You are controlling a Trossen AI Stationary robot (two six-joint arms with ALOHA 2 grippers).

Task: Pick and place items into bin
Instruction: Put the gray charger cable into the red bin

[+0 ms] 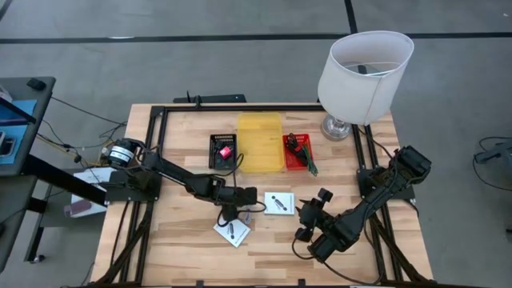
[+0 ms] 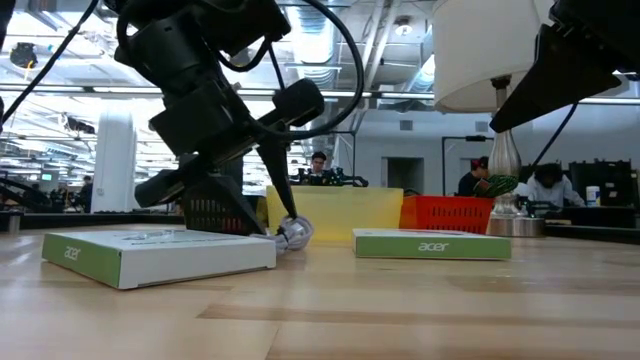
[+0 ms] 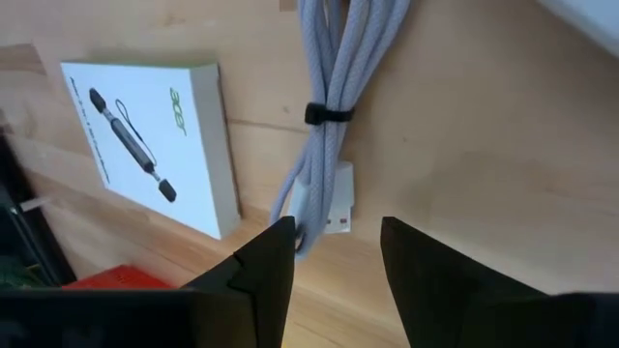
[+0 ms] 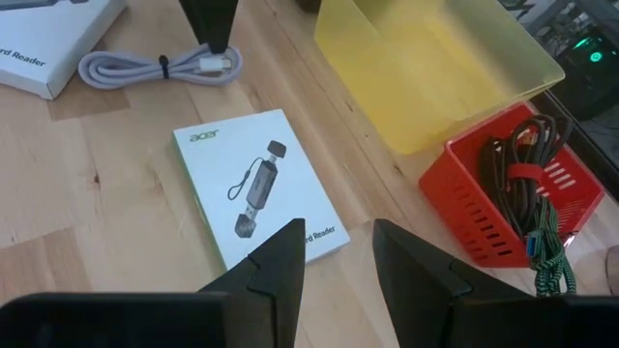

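Observation:
A pale grey cord [image 3: 324, 106], bundled with a black tie, lies on the wooden table between two white square cards [image 1: 232, 232] [image 1: 279, 202]. My left gripper [image 3: 336, 232] points steeply down, open, its fingertips at the cord's white plug end [image 3: 329, 203]. The low view shows those fingers coming down onto the cord [image 2: 296, 233]. My right gripper [image 4: 338, 232] hovers open to the right of the card with the black mark [image 4: 256, 188], touching nothing. The yellow bin [image 1: 260, 142] stands at the far middle of the table. My left gripper stands with one fingertip [image 3: 282, 232] right at the cord's loop beside the plug, coming from above at a slant. I cannot tell whether it touches the cord. The cord lies flat on the table.
A red basket [image 1: 300, 152] holding dark cords stands right of the bin. Left of the bin is a black basket [image 1: 224, 150] with a pink thing in it. A white-shaded lamp [image 1: 364, 76] stands at the far right corner. Black rails frame the table.

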